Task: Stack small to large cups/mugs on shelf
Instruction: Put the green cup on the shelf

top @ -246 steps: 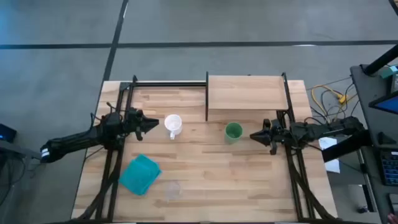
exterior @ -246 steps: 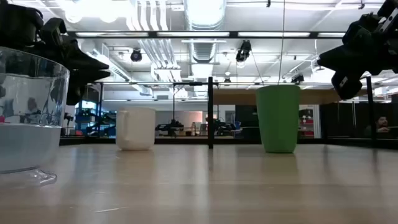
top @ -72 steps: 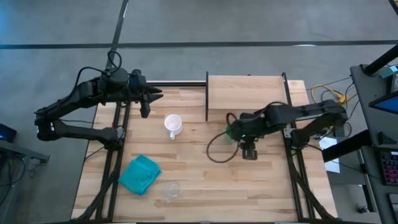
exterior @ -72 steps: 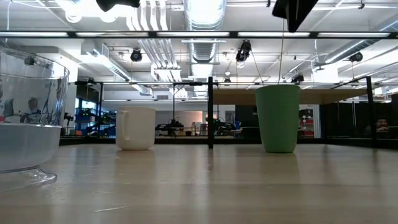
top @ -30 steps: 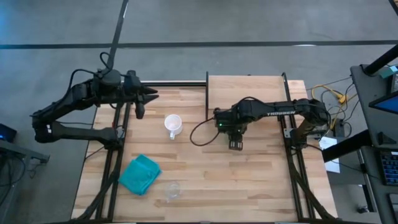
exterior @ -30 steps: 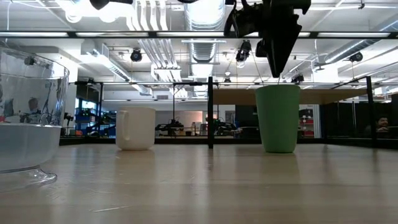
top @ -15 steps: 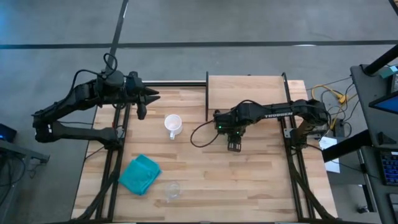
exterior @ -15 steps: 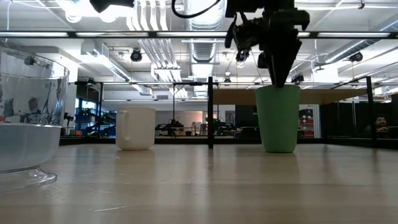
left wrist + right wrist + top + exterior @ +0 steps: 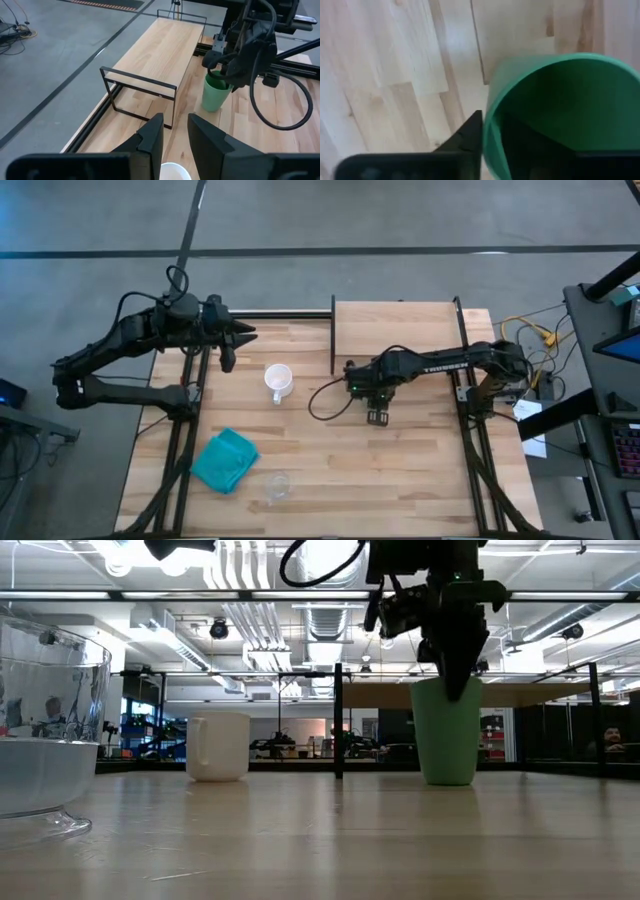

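The green cup (image 9: 447, 735) stands upright on the table in front of the shelf (image 9: 395, 330). My right gripper (image 9: 456, 688) points down at the cup's rim, nearly closed, one finger inside the cup and one outside; it covers the cup in the high view. The white mug (image 9: 278, 381) stands on its base left of centre. The clear cup (image 9: 277, 486) stands near the table's near edge. My left gripper (image 9: 174, 145) hovers open near the table's far left corner, above and beyond the mug. My right gripper comes from above, pointing down, astride the green cup's rim (image 9: 492, 125), with one finger (image 9: 467, 135) outside the wall and the other inside. Whether the fingers touch the wall, I cannot tell. The cup stands upright on the table.
A teal folded cloth (image 9: 225, 460) lies near the left near corner, beside the clear cup. The shelf's black posts (image 9: 172, 107) stand just beyond the green cup. Black frame rails run along the table's left and right sides. A cable loops from the right arm over the table's middle.
My right gripper has come down from above the green cup until its fingertips dip over the rim, one inside and one outside. The cup has stayed where it was.
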Controlling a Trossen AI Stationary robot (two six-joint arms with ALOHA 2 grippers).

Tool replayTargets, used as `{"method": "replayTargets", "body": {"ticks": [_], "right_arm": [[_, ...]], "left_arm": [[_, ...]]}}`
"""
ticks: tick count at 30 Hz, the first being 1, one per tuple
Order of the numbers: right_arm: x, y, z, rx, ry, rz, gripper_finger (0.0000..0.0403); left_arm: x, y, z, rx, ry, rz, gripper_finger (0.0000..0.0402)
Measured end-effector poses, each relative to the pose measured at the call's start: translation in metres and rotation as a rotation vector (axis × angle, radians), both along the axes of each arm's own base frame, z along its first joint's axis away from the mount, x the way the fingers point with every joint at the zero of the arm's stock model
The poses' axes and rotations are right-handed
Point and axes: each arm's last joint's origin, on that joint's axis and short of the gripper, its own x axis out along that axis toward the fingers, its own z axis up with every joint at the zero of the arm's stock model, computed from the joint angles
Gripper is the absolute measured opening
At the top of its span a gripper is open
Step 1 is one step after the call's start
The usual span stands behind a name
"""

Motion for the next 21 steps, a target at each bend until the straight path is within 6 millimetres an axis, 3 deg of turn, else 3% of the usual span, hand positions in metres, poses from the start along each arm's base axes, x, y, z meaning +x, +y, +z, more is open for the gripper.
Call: {"method": "replayTargets", "body": {"ticks": [3,8,15,21], "right_arm": [[0.000,-0.001,0.004,-0.007,-0.009,-0.003,0.0015],[-0.006,-0.001,0.021,-0.005,0.020,-0.017,0.0010],[-0.035,-0.002,0.077,-0.066,0.032,-0.045,0.0009],[-0.073,-0.013,0.122,-0.164,-0.046,-0.205,0.0009]], "left_arm": [[0.000,0.000,0.000,0.000,0.000,0.000,0.0075],[0.000,0.000,0.000,0.000,0.000,0.000,0.0075],[0.000,0.000,0.000,0.000,0.000,0.000,0.0075],[0.000,0.000,0.000,0.000,0.001,0.000,0.0075]]}}
